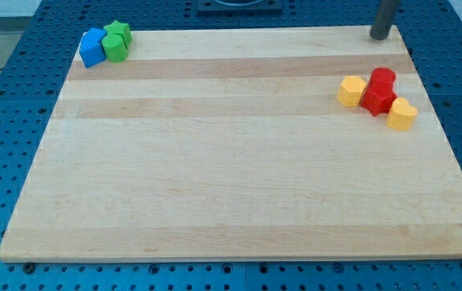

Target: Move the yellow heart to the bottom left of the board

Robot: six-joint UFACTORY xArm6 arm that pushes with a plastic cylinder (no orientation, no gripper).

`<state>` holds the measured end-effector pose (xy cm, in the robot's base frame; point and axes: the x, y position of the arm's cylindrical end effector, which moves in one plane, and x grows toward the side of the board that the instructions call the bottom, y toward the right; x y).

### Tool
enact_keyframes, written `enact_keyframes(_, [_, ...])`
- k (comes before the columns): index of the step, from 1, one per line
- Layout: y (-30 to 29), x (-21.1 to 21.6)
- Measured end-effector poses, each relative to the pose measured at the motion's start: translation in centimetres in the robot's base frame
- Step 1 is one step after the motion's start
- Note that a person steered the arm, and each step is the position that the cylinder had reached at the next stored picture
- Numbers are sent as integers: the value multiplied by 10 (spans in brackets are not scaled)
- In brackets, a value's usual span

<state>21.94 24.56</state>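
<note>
Yellow heart-shaped block (402, 115) touching red star-shaped block (378, 98), right of frame; my tip (379, 35) behind. No fingers. Risk: dragging red along.

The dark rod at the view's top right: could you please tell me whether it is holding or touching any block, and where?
Nothing is held: my tip touches no block, standing behind the red and yellow cluster, apart from the yellow heart-shaped block.

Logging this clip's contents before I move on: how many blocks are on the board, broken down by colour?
Blue: 2, the blue blocks at the view's top left.
Green: 2, the green star and the green block beside it.
Yellow: 2, the yellow block and the yellow heart.
Red: 2, the red cylinder and the red star.
Total: 8.
</note>
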Motion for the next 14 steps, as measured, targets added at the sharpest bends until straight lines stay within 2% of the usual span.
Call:
enact_keyframes(1, [0, 20])
enact_keyframes(3, [19, 93])
enact_keyframes(5, [20, 127])
enact_keyframes(8, [18, 151])
enact_keyframes(10, [17, 187])
enact_keyframes(14, [-68, 210])
